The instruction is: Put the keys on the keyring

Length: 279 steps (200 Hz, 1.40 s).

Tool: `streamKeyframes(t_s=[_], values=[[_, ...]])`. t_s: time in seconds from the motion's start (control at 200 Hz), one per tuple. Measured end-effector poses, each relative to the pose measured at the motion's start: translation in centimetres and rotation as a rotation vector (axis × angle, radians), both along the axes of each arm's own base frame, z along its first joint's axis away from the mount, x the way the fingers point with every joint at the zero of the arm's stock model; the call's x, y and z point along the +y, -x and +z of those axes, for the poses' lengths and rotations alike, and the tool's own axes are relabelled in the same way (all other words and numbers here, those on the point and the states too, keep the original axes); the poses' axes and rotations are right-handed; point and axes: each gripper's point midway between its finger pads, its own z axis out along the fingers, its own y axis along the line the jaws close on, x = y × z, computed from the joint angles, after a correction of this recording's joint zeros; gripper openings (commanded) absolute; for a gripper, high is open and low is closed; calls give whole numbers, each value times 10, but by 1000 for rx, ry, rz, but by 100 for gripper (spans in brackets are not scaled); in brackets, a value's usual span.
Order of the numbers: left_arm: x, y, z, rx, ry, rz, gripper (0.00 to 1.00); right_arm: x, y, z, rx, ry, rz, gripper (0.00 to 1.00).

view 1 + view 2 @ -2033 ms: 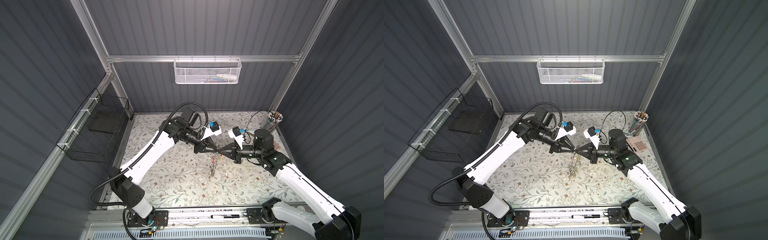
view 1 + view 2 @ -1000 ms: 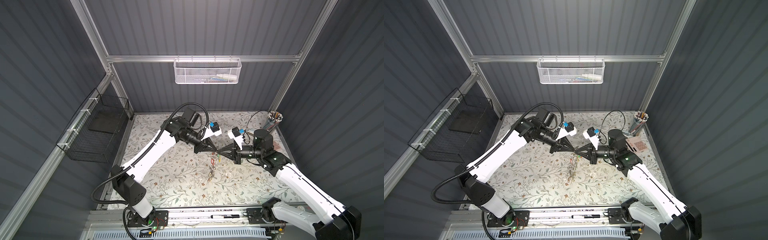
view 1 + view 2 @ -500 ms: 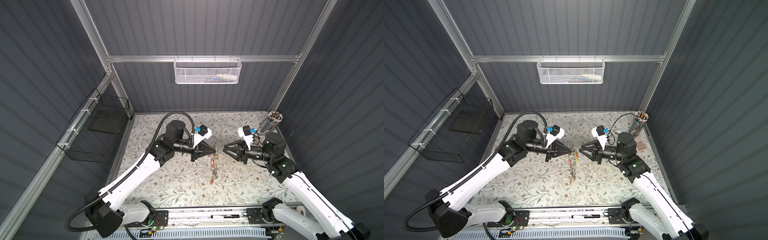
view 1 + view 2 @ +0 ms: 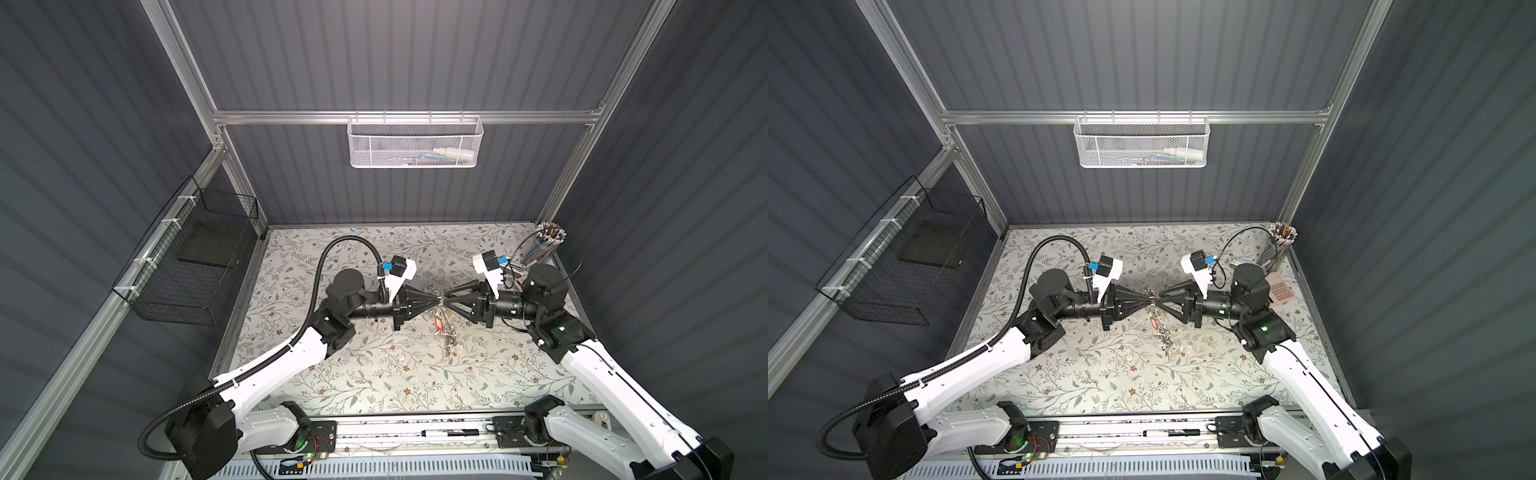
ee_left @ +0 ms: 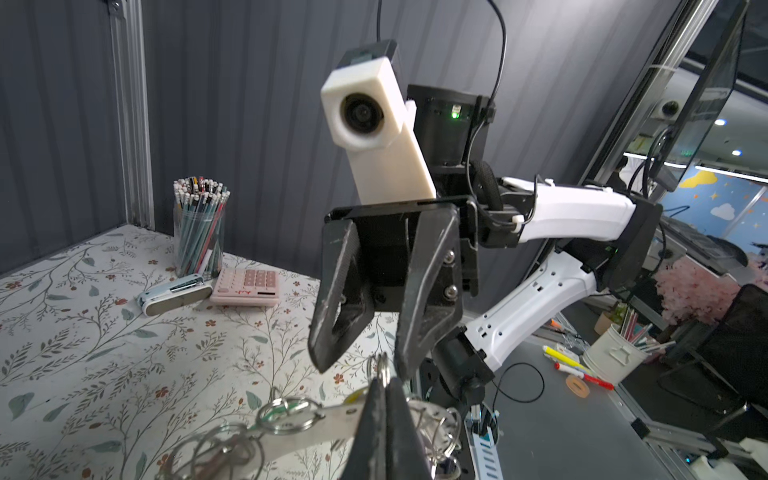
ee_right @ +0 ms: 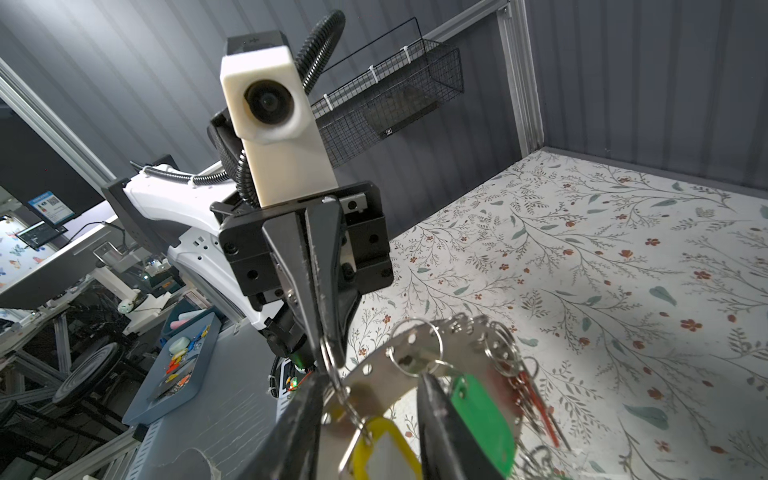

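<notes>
— Flowered bench [image 4: 332,374]; where's the keyring [image 6: 461,349]?
— Held above its middle; left tool [image 4: 435,300] clenched on one of its small rings; right tool [image 5: 362,365] released, jaws astride it; keys [image 4: 437,323] dangle beneath.

In both top views the keyring [image 4: 445,312] [image 4: 1155,311] is too small to sort: split rings and the keys [image 4: 449,340] trailing toward 6 o'clock blur into a tangle, only a red tag [image 4: 437,323] distinct. At 12 o'clock the white mesh basket [image 4: 411,145] veils its contents. In the left wrist view the left end effector [image 5: 384,386] covers its own grip point and the frame edge cuts the keyring [image 5: 328,422] off. In the right wrist view the yellow tag [image 6: 405,449] and green tag [image 6: 478,419] run out of frame; whether the right end effector [image 6: 370,380] touches the keyring [image 6: 461,349] cannot be told
</notes>
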Motion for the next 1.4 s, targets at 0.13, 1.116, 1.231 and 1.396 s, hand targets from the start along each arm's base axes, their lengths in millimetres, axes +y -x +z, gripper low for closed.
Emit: streamKeyframes(t_s=[0.13,1.116,1.231,1.396], values=[[3,-5,3,11,61,37,0,0,0,3,-13,-8,6,34],[-2,-15,13,29,159,40,0,4,-9,1,13,-26,25,17],[-2,-16,15,33,174,39,0,4,-10,1,10,-28,27,11],[-4,-19,17,53,201,39,0,4,-11,1,10,-33,25,6]])
